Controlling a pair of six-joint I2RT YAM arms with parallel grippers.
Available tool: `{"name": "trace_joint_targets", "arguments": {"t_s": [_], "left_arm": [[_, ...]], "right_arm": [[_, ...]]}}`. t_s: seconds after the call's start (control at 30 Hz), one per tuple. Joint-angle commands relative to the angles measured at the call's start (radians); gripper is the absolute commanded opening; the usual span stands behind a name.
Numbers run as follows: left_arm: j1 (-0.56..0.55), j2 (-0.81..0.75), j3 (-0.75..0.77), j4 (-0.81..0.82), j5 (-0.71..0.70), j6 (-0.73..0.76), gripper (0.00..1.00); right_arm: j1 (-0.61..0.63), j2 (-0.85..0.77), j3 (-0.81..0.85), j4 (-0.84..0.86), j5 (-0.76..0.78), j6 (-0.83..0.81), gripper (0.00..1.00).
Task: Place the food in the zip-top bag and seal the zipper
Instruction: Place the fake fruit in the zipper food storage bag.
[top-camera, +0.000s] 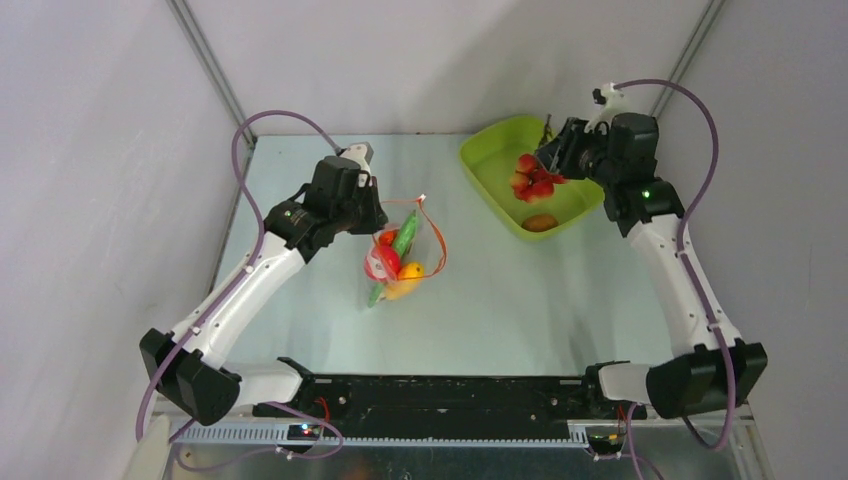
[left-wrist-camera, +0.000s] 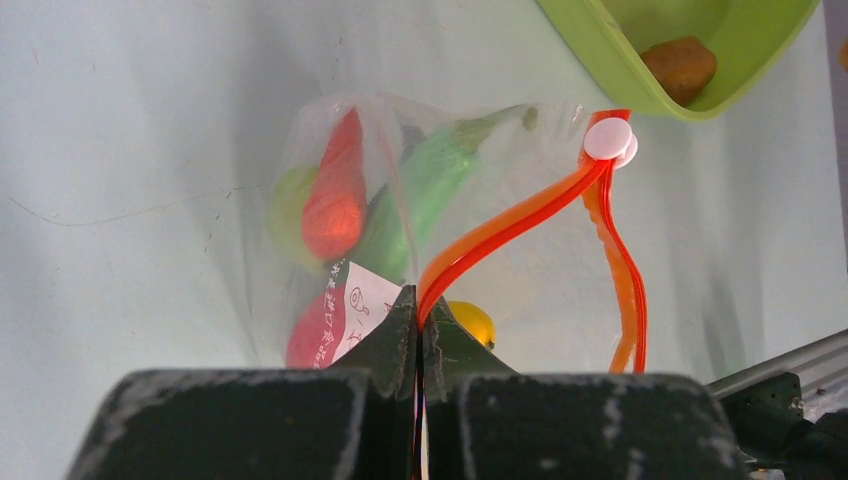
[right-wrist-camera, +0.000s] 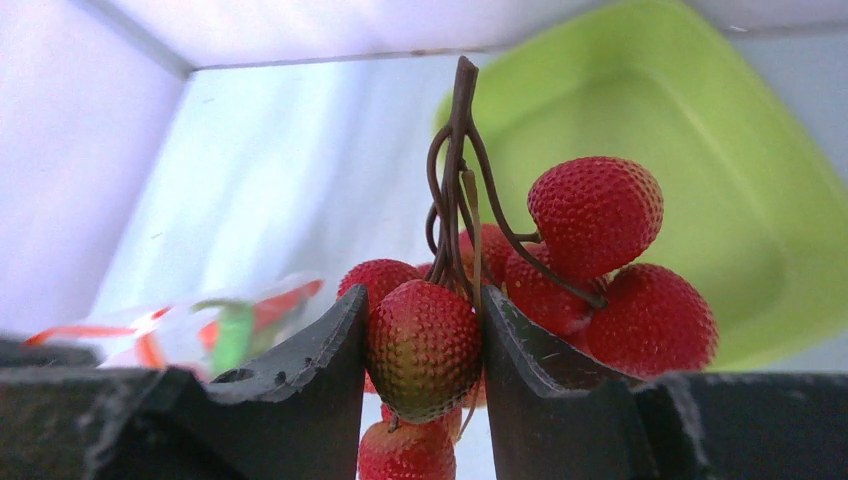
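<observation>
The clear zip-top bag (top-camera: 400, 258) lies mid-table with several toy foods inside: a carrot (left-wrist-camera: 335, 190), a green bean (left-wrist-camera: 425, 185), a red apple (left-wrist-camera: 315, 330) and an orange mango (left-wrist-camera: 472, 322). Its orange-red zipper (left-wrist-camera: 500, 228) loops open, with the white slider tab (left-wrist-camera: 610, 140) at its far end. My left gripper (left-wrist-camera: 420, 300) is shut on the zipper strip at the bag's mouth. My right gripper (right-wrist-camera: 425, 340) is shut on the bunch of red lychees (right-wrist-camera: 560, 270) and holds it above the lime-green tray (top-camera: 520, 175). A brown kiwi (top-camera: 540, 222) lies in the tray.
The lime-green tray stands at the back right, close to the right arm's wrist. Grey walls enclose the table on the left, back and right. A black rail (top-camera: 440, 395) runs along the near edge between the arm bases.
</observation>
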Motion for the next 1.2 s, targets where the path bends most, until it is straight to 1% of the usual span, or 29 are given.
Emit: {"name": "trace_joint_targets", "arguments": {"t_s": [0.0,0.2,0.33,0.43,0.63,0.8,0.87,0.93,1.07,1.17], "left_arm": [[0.005,-0.034,0.001,0.047,0.057,-0.025,0.03],[0.004,-0.031,-0.005,0.056,0.102,-0.033,0.03],[0.005,-0.022,-0.001,0.056,0.126,-0.039,0.03],[0.004,-0.024,-0.003,0.057,0.134,-0.044,0.03],[0.005,-0.033,-0.008,0.063,0.133,-0.046,0.03],[0.005,-0.032,-0.010,0.066,0.141,-0.048,0.03],[0.005,-0.032,-0.011,0.069,0.149,-0.050,0.04],[0.005,-0.032,-0.012,0.071,0.155,-0.051,0.04],[0.003,-0.035,-0.013,0.074,0.164,-0.052,0.04],[0.003,-0.038,-0.014,0.076,0.168,-0.052,0.04]], "right_arm": [[0.101,-0.098,-0.017,0.094,-0.158,0.023,0.00],[0.277,-0.171,-0.038,0.179,-0.168,0.054,0.00],[0.398,-0.162,-0.048,0.231,-0.162,0.068,0.00],[0.475,-0.141,-0.075,0.288,-0.169,0.109,0.00],[0.583,-0.052,-0.083,0.361,-0.244,0.162,0.00],[0.642,-0.028,-0.134,0.444,-0.276,0.189,0.00],[0.656,-0.011,-0.170,0.464,-0.246,0.188,0.00],[0.657,0.011,-0.199,0.457,-0.178,0.193,0.00],[0.658,0.042,-0.226,0.409,-0.044,0.180,0.00],[0.661,0.057,-0.229,0.364,0.016,0.162,0.00]]}}
